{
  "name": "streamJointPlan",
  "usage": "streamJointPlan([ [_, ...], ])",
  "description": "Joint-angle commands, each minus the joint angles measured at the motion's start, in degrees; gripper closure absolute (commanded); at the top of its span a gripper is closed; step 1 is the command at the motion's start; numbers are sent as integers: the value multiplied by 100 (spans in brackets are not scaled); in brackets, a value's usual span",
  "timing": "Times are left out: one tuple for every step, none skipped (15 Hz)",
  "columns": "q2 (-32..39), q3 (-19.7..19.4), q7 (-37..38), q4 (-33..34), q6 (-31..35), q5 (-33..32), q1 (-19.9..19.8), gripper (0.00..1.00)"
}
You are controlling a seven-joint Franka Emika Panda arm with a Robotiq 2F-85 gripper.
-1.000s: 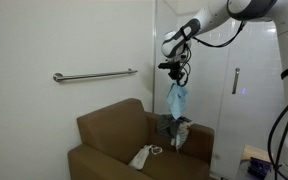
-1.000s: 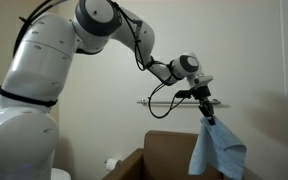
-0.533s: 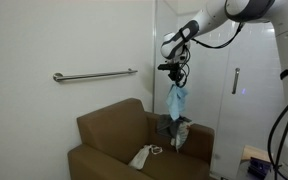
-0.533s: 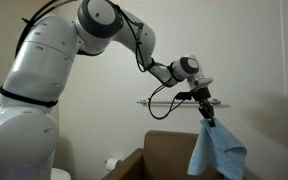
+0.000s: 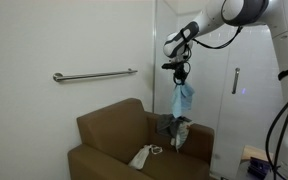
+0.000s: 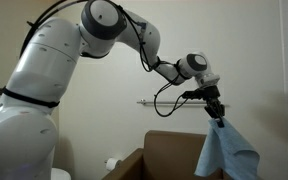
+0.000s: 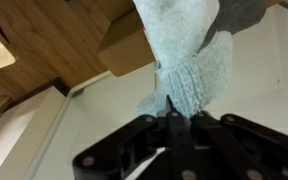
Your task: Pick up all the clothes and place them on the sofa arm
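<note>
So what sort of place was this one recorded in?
Probably a bathroom or similar room, oddly furnished: a grey metal grab rail on the wall, a glass door with a bar handle, a small brown upholstered armchair.

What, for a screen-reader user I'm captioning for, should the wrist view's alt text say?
The gripper, shut, pinches a light blue cloth that hangs away from the camera. Beyond it lie part of the brown armchair, a dark grey garment and wooden flooring.

Your gripper (image 7: 174, 120) is clamped on the light blue cloth (image 7: 189, 55), which hangs in the air above the brown armchair (image 7: 122, 55), a dark grey garment (image 7: 248, 12) just beside it.
</note>
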Motion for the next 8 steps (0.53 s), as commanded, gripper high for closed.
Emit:
streamJointPlan([
  [327, 2, 143, 515, -425, 346, -250, 99],
  [398, -4, 145, 627, -519, 399, -299, 99],
  [471, -6, 140, 723, -581, 458, -349, 99],
  [529, -10, 153, 825, -656, 496, -378, 99],
  [582, -11, 169, 882, -685, 524, -402, 99],
  [648, -11, 168, 981, -748, 559, -432, 99],
  [724, -12, 174, 1064, -791, 592, -460, 71],
  [778, -12, 173, 1145, -845, 617, -484, 70],
])
